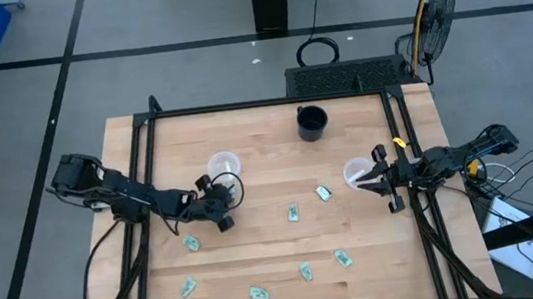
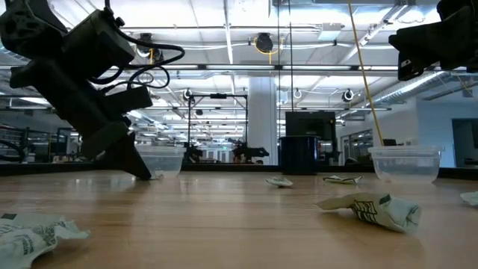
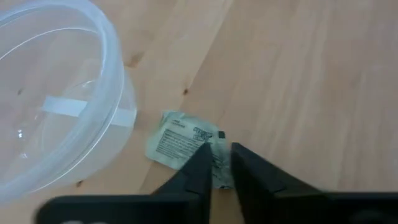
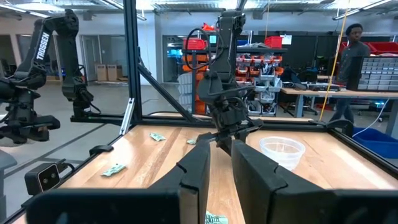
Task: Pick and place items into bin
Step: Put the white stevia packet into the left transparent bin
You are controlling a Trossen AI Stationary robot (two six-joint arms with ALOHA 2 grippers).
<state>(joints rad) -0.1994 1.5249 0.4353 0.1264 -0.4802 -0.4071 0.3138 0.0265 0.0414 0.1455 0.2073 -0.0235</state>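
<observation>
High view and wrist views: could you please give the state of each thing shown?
left gripper, shut on wrapped piece lying on the table.
right gripper, slightly open, empty.
left clear cup, upright, empty.
right clear cup, upright.
black cup, upright.
loose pieces, lying on the table.

— How do the cameras sit?
— One looks straight down on the whole counter (image 1: 269, 169); another looks level across it from its surface.
— And the wrists?
— The left looks down close; the right faces across toward the left arm (image 4: 227, 81).
</observation>
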